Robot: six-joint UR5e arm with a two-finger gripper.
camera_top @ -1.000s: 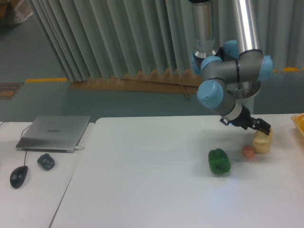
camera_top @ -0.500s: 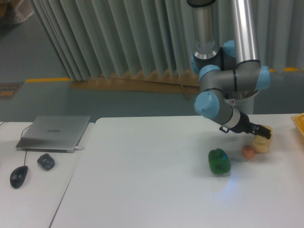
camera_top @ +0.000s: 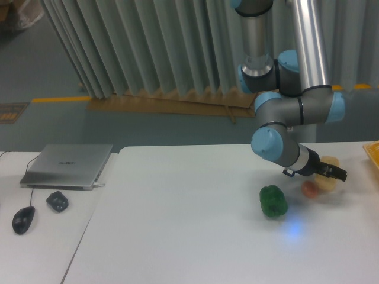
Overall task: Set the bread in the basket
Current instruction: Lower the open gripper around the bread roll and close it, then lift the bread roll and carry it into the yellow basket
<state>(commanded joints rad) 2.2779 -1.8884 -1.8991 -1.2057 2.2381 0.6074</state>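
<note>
We see bread (camera_top: 329,177) at table's far right, beside egg (camera_top: 309,189), gripper (camera_top: 333,173) overlapping it; finger state unclear. We judge loaf light, soft; grasp gently across narrow sides.

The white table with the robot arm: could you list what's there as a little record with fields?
arm: silver and blue robot arm, gripper low at the bread
bread: pale cream loaf, partly hidden behind the gripper
egg: small brownish-orange egg, beside the bread
pepper: green bell pepper
basket: yellow-orange rim corner at right edge
left side: grey laptop, black mouse
</note>
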